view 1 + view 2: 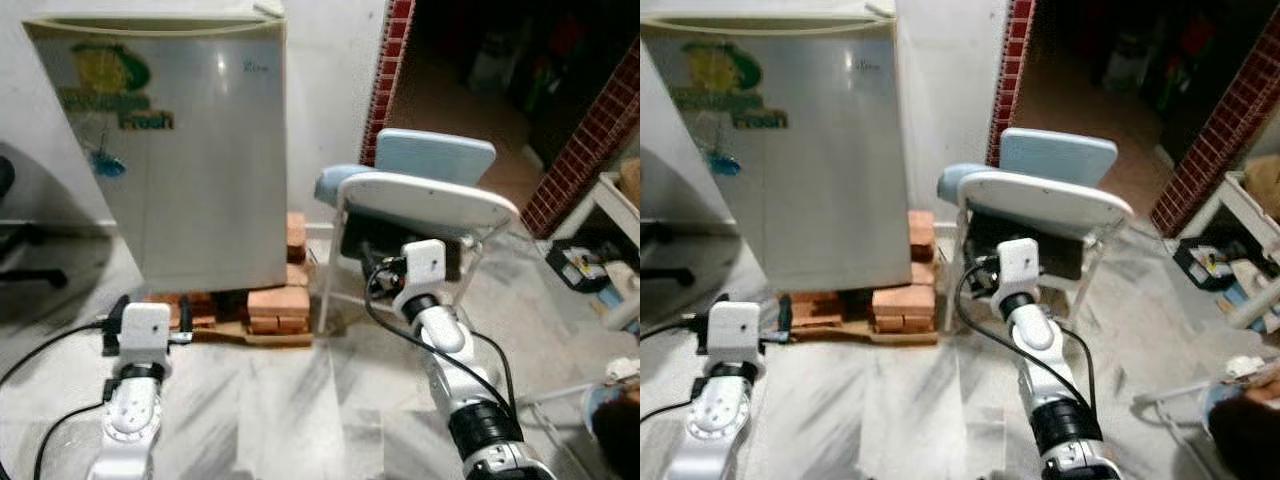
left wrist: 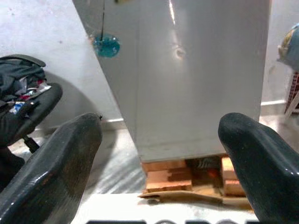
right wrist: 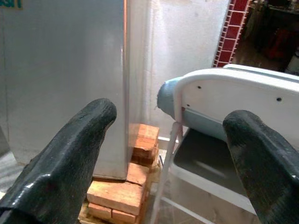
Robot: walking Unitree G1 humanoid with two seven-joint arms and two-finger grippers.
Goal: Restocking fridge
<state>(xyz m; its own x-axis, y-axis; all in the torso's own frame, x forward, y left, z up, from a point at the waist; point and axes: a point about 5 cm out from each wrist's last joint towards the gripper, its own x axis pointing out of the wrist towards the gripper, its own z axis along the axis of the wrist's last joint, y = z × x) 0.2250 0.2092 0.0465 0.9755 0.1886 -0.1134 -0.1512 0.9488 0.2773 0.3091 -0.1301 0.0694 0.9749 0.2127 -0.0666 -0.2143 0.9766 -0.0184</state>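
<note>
A small silver fridge point(image 1: 190, 150), door closed, stands raised on bricks point(image 1: 275, 305). Both grippers — left gripper point(image 2: 161, 163), right gripper point(image 3: 168, 154) — face it, fingers wide, empty, likely approaching; a folding chair point(image 1: 425, 205) stands just right of it.

Spread pincer point(image 3: 166, 140) fingers before closed silver fridge point(image 3: 60, 79) on bricks point(image 3: 124, 191), white chair point(image 3: 233, 100) beside.

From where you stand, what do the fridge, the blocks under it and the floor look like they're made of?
The fridge looks like painted or coated sheet metal, silver-grey and smooth: light glints off its closed door. The blocks under it appear to be bare clay bricks, reddish-orange with rough, chipped edges. The floor seems to be polished marble or marble-look tile, pale with grey streaks and a faint sheen.
</note>
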